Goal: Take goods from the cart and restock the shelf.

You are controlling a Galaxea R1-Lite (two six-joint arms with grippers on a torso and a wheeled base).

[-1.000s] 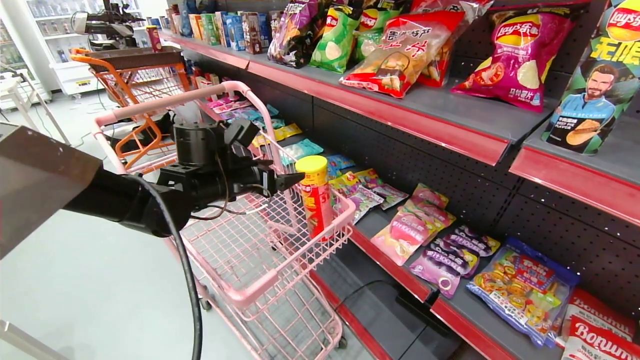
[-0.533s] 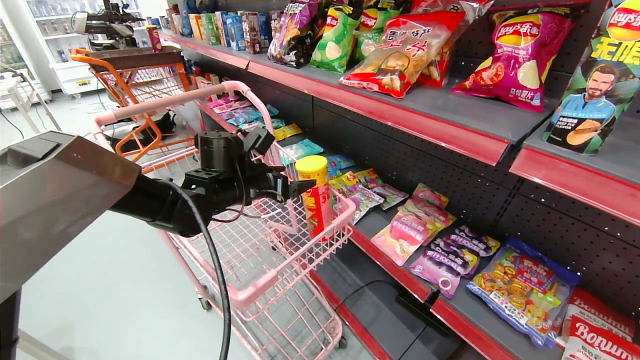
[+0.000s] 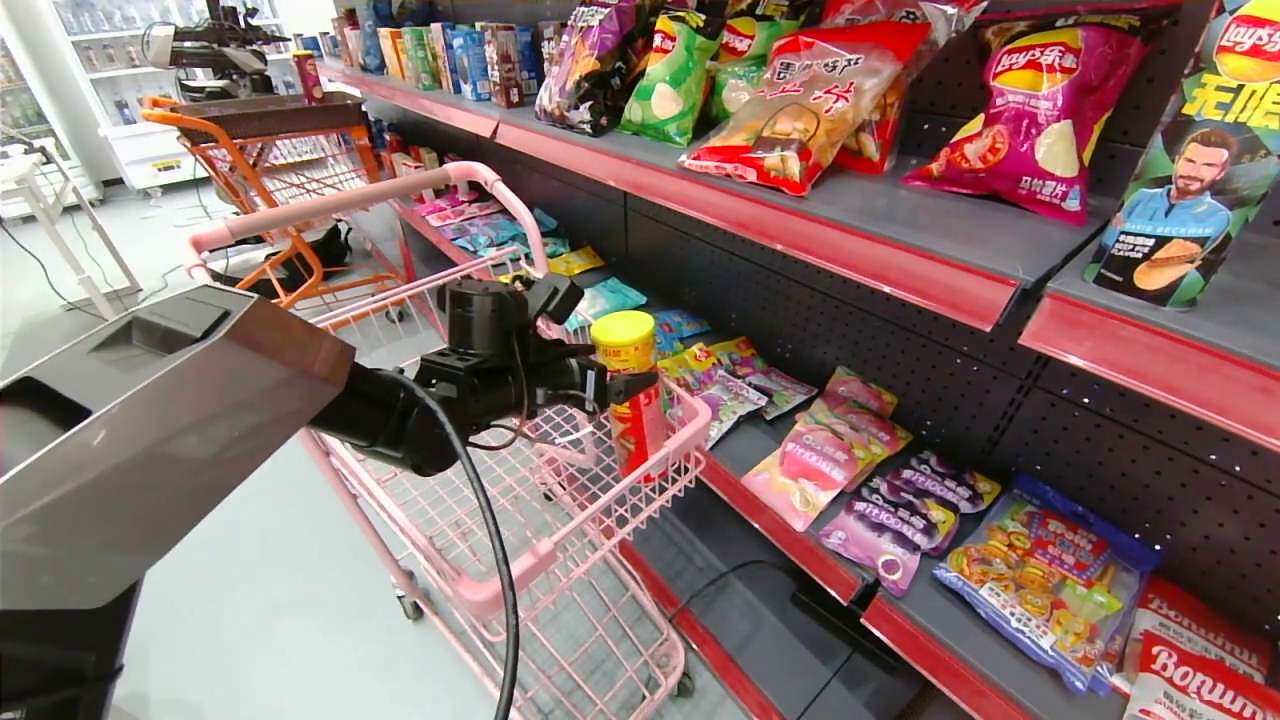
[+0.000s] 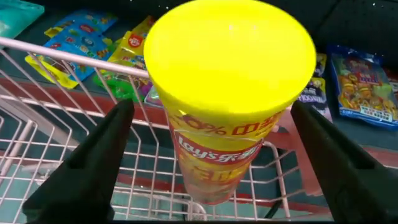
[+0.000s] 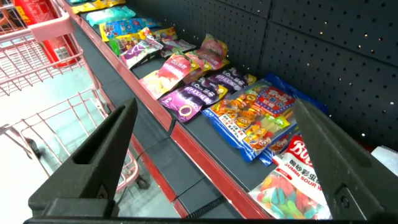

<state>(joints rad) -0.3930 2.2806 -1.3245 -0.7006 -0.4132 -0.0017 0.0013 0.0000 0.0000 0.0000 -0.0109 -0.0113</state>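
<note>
One long shelf runs beside two carts: a pink cart close by and an orange cart farther back. One can of chips stands upright in the pink cart's front corner nearest the shelf, long axis vertical, yellow lid up. The left pincer is spread either side of its top. The right pincer hangs spread over the shelf's lower level.

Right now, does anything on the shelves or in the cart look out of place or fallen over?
The red and clear plastic snack bag on the upper grey shelf lies slumped forward, its bottom near the front edge. The red cylindrical can with yellow lid stands upright in the pink wire cart.
</note>
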